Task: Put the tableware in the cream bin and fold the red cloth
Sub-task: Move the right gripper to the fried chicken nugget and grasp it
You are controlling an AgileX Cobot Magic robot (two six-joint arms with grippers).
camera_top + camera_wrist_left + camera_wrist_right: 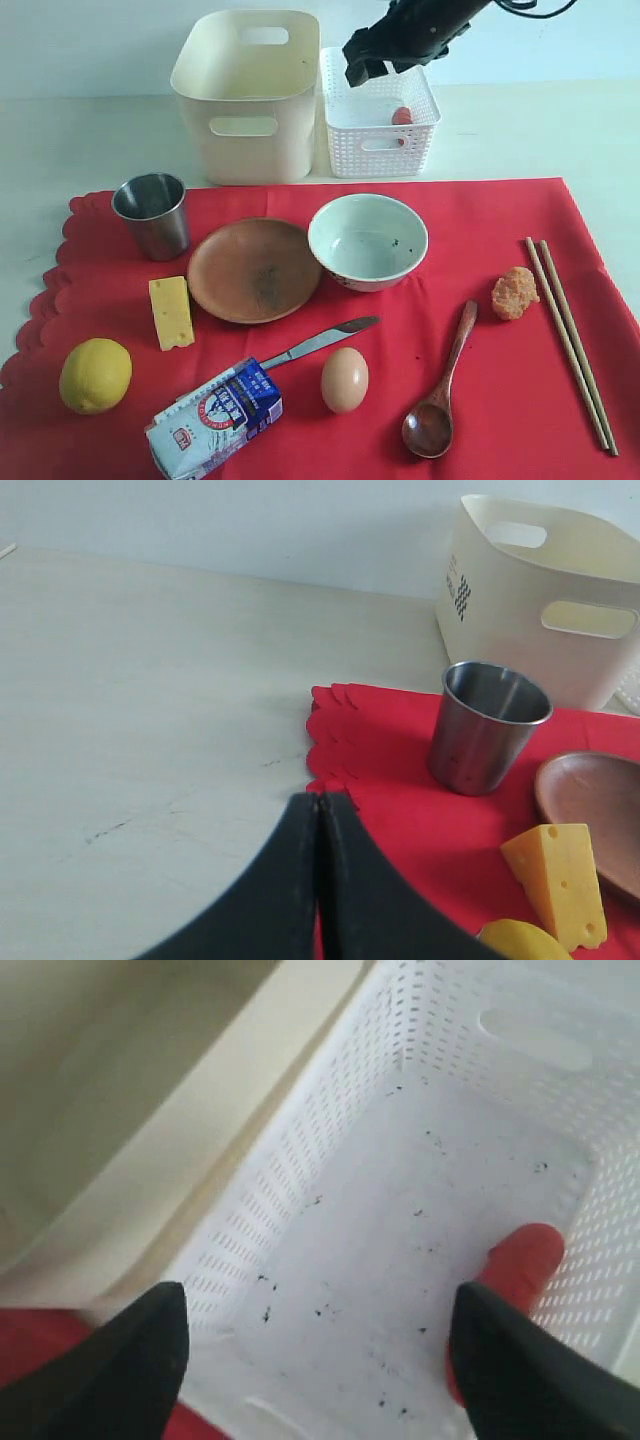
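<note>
On the red cloth (480, 300) lie a steel cup (152, 215), a wooden plate (255, 270), a white bowl (367, 240), a knife (320, 342), a dark spoon (440, 390) and chopsticks (570, 340). The cream bin (245, 95) stands behind the cloth and looks empty. My right gripper (385, 60) hangs open above the white lattice basket (400, 1210), nothing between its fingers. My left gripper (320, 800) is shut and empty over the cloth's scalloped edge (330, 740), short of the cup (488, 727); the exterior view does not show it.
A small red item (402, 116) lies in the lattice basket (380, 115). A lemon (95, 375), cheese (171, 312), a milk carton (215, 415), an egg (344, 379) and an orange food lump (514, 293) share the cloth with the tableware.
</note>
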